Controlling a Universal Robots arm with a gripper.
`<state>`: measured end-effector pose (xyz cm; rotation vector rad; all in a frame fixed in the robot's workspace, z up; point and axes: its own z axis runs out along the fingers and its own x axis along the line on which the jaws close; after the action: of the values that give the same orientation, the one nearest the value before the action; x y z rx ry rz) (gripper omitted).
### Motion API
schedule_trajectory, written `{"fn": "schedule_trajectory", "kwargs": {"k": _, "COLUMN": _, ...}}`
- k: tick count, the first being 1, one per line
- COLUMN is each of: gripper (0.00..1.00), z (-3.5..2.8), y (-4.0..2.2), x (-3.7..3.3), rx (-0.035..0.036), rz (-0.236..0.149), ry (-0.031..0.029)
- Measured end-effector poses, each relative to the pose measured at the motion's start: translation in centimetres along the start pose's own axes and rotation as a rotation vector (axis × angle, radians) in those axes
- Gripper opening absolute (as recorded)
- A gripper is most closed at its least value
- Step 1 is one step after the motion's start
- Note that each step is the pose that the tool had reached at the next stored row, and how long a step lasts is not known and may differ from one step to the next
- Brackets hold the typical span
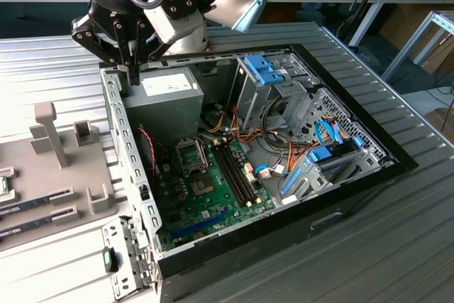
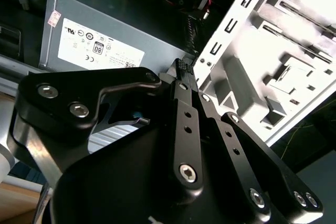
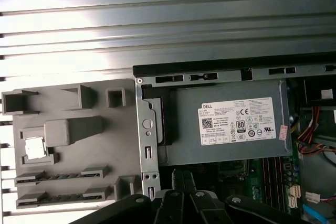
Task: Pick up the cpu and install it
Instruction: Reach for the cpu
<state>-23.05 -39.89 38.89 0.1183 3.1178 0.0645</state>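
The cpu (image 3: 35, 148), a small silvery square, lies in a recess of the grey holder block (image 3: 100, 150) beside the open computer case. My gripper (image 1: 132, 74) hangs above the case's wall on the exterior view's left, between the holder block and the power supply. Its black fingers (image 2: 181, 85) stand together, shut on nothing, and their tips also show in the first wrist view (image 3: 184, 179). Inside the case, the motherboard's empty socket frame (image 1: 190, 154) sits on the green board (image 1: 213, 196). The cpu lies apart from the gripper, on the far side of the block.
A grey power supply (image 1: 159, 94) fills the case corner under the gripper. Drive cages with blue latches (image 1: 266, 72) and bundled cables (image 1: 284, 150) crowd the exterior view's right half of the case. The holder block (image 1: 64, 168) carries upright posts and slots on the ribbed metal table (image 1: 397, 246).
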Motion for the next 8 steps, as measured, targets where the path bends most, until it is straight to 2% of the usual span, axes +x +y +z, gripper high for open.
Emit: {"fn": "schedule_trajectory", "kwargs": {"k": 8, "gripper": 0.11, "z": 0.01, "y": -0.02, "x": 0.22, "rx": 0.0, "rz": 0.0, "ry": 0.0}}
